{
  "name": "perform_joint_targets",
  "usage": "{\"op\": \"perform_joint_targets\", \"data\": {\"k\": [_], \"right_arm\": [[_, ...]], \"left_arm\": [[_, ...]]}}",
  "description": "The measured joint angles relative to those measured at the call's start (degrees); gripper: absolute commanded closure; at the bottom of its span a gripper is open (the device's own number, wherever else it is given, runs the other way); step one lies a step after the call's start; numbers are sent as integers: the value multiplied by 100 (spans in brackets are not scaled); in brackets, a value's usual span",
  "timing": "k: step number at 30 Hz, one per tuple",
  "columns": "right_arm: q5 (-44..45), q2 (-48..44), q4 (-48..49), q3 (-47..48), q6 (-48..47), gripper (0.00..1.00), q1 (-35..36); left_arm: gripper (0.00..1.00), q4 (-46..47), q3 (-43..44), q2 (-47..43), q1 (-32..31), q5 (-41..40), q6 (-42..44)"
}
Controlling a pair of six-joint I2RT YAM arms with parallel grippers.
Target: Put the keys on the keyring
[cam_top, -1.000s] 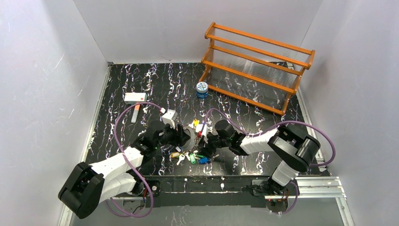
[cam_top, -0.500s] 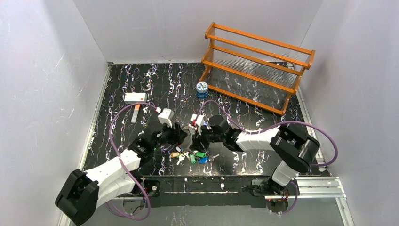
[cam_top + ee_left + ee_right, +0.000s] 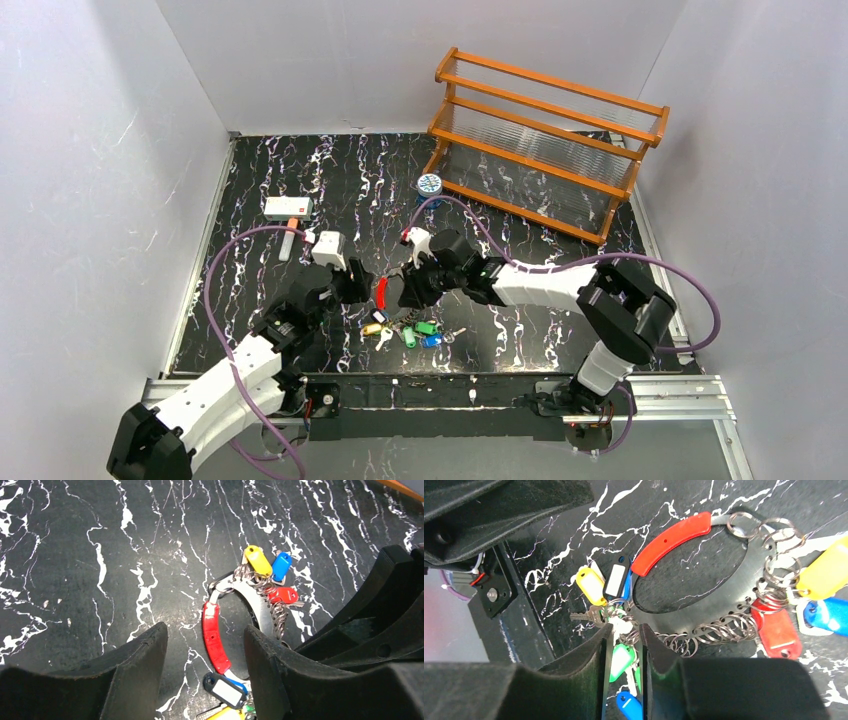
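The right gripper (image 3: 624, 635) has drawn its fingers from a wide spread down to a narrow slit. It has also slid toward the left of the overhead frame and now hangs over the bunch of keys (image 3: 591, 585) at the lower left end of the keyring (image 3: 744, 575). Nothing is pinched in that slit yet. The left gripper (image 3: 205, 630) has backed off leftward and stands spread and empty, above and to the left of the ring's red segment (image 3: 215, 640), which lies on the table (image 3: 75, 555). This looks like the start of a grab at one key, with the ring itself unheld.
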Motion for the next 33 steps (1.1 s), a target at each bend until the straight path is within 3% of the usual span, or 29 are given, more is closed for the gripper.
{"op": "perform_joint_targets", "data": {"k": [6, 18, 33], "right_arm": [[22, 66, -367, 114, 365, 64, 127], [1250, 221, -1611, 706, 1082, 67, 466], [1438, 699, -2138, 1027, 1246, 55, 575]], "left_arm": [[44, -361, 33, -9, 2, -116, -96], [43, -953, 79, -321, 2, -614, -1027], [43, -1091, 79, -575, 2, -758, -1528]]}}
